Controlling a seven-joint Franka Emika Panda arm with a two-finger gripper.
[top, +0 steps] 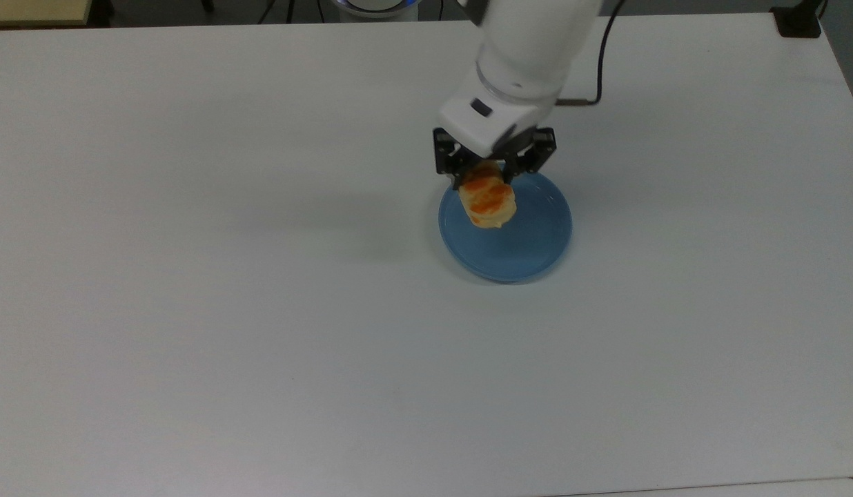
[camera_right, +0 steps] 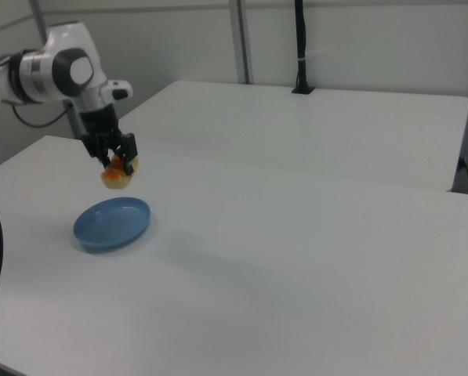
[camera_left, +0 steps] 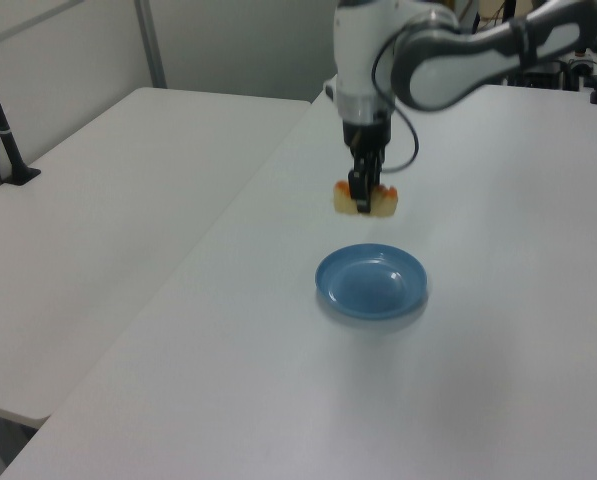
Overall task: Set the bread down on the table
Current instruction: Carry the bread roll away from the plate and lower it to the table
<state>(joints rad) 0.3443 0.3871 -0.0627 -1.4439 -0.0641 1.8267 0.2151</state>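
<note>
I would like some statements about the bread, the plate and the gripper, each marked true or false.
1. The gripper holds the bread in the air. True.
2. The bread is lying on the blue plate. False: it hangs above the plate, touching nothing but the gripper.
3. The blue plate has nothing on it. True.
4. The bread is already set down on the table. False: it is still gripped above it.
5. A second bun lies on the table beside the plate. False: there is just one bun.

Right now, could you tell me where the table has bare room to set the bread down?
The table is bare on every side of the plate: widest on the top view's left, also below and right. The plate's own spot is taken, with the gripper holding the bread above it.
</note>
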